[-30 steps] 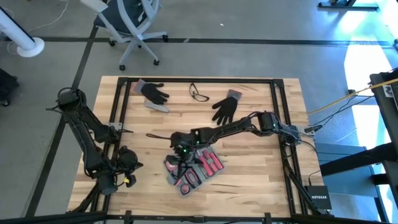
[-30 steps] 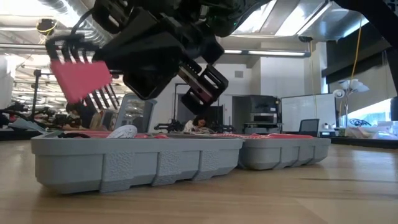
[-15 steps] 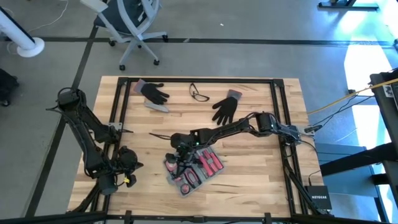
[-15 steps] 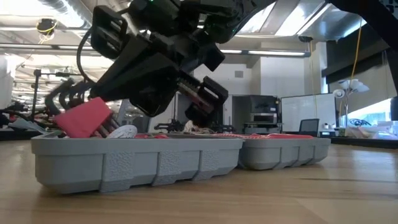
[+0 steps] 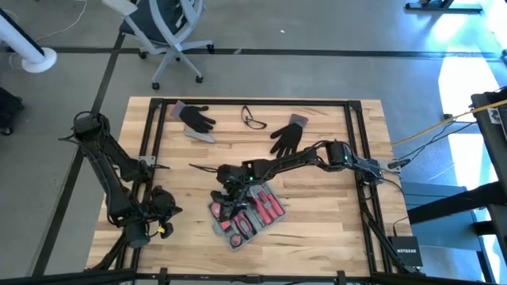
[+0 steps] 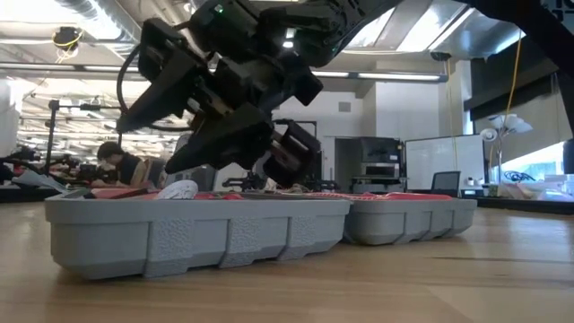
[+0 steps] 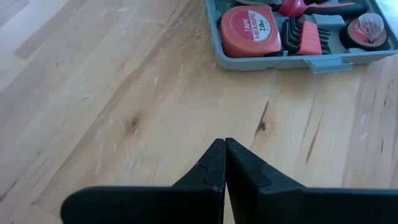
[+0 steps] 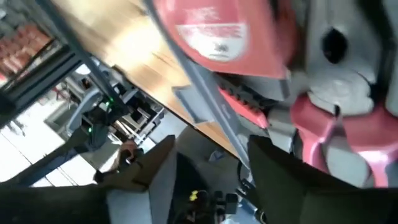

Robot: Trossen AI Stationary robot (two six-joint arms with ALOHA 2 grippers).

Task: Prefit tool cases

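Wooden planks of the table point(image 5: 317, 214) fill the middle of the high view, and the tool case point(image 5: 245, 215) is seen lying open just below centre, its recesses filled with red-handled tools. One second earlier a red holder of hex keys was carried above the case's left half by the right gripper point(image 5: 230, 192); now the holder is seated in the case beside the tape measure point(image 7: 252, 31), and the fingers have been parted, with nothing held. By this, one more tool is judged fitted. The right gripper is hung just above the case's upper-left end, not touching it. The left gripper point(image 7: 224, 163) is kept shut and empty at the lower left, well apart from the case.
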